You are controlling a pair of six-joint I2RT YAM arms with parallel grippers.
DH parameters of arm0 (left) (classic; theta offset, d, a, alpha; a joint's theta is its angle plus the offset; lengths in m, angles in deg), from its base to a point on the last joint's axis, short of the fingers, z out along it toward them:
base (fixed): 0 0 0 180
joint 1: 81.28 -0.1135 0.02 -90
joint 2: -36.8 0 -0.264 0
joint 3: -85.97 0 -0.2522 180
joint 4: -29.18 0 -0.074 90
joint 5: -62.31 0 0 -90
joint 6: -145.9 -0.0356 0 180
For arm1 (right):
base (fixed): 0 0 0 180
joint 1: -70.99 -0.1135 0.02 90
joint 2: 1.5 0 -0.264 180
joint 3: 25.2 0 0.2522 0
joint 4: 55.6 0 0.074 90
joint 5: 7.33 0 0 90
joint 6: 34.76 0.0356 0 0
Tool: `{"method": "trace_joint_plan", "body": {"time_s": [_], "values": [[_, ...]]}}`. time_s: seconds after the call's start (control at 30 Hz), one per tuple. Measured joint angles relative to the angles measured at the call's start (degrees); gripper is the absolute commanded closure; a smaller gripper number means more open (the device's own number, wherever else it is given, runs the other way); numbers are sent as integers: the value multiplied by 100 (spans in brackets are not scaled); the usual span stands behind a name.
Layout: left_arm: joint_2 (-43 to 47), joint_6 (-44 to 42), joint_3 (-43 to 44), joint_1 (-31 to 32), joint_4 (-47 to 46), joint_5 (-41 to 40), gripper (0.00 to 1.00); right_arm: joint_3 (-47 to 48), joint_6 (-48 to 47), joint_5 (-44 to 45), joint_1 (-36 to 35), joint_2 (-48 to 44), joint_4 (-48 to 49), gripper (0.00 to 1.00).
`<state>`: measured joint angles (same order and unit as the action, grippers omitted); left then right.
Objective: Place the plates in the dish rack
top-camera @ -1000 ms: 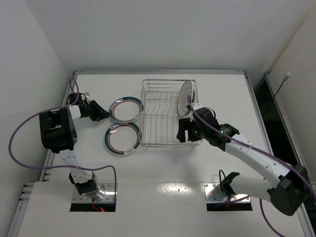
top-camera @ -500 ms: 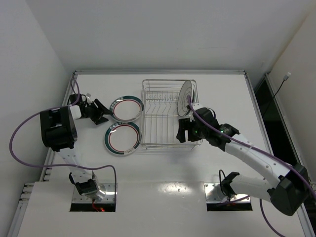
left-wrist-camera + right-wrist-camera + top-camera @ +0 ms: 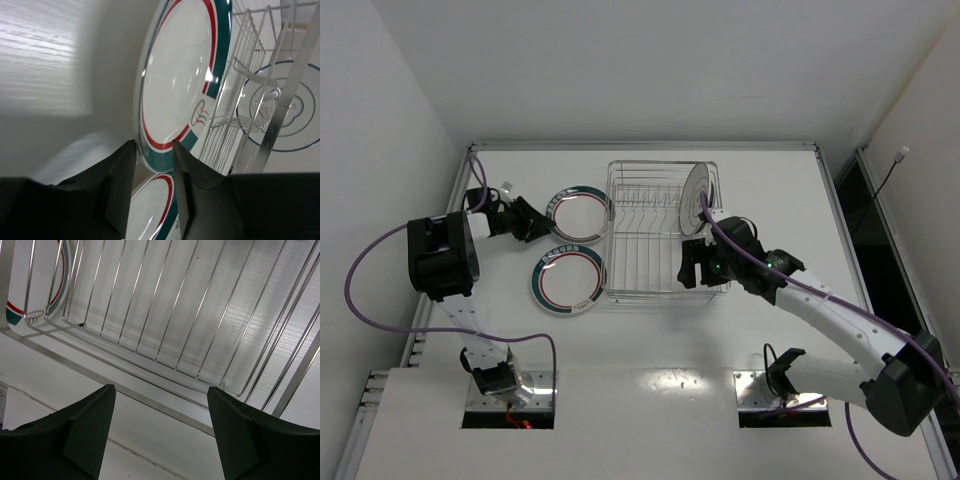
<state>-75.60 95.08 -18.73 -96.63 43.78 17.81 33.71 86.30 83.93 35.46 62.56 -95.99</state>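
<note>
Closest to the near edge of the table (image 3: 650,345) among the task's things is the near green-rimmed plate (image 3: 568,279). It lies flat and face up, just beside the left wall of the dish rack (image 3: 650,294) at the rack's near-left corner. At much the same depth the right gripper (image 3: 161,390) hangs over the rack's near rim, toward its near-right corner. Its two fingers are spread wide, with only wire and tabletop between them, and it holds nothing.

The rack is a silver wire basket standing toward the table's far edge, roughly midway between the left and right edges.

Farther back, the far green-rimmed plate (image 3: 578,213) sits with its right rim at the rack's left wall, near the far-left corner. I cannot tell whether plate and rack touch. The left gripper (image 3: 154,145) comes at this plate from the table's left edge. In the left wrist view the plate's rim sits in the gap between the dark fingers (image 3: 117,175), one on each face. Whether they pinch it or only straddle it I cannot tell.

Inside the rack, toward its far-right corner, a whitish-grey plate (image 3: 694,198) stands upright on edge, its face turned to the left wall. A darker sliver (image 3: 713,188) shows just behind it, too thin to identify.
</note>
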Motion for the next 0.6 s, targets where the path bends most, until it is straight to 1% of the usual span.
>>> {"method": "trace_joint_plan", "body": {"time_s": [0.03,0.07,0.13,0.17,0.43,0.6], "values": [[0,9,0,39,-42,28,74,0,0,-9,15,13,-2,29],[0,22,-2,74,-72,66,83,0,2,-28,24,28,-2,29],[0,52,-9,116,-114,120,90,0,0,-46,57,46,-2,29],[0,44,-11,133,-131,149,100,0,2,-48,57,50,-2,29],[76,52,-66,155,-157,74,100,0,0,-133,125,50,-2,29],[564,118,-337,155,-459,83,100,0,0,-146,129,50,-2,29]]}}
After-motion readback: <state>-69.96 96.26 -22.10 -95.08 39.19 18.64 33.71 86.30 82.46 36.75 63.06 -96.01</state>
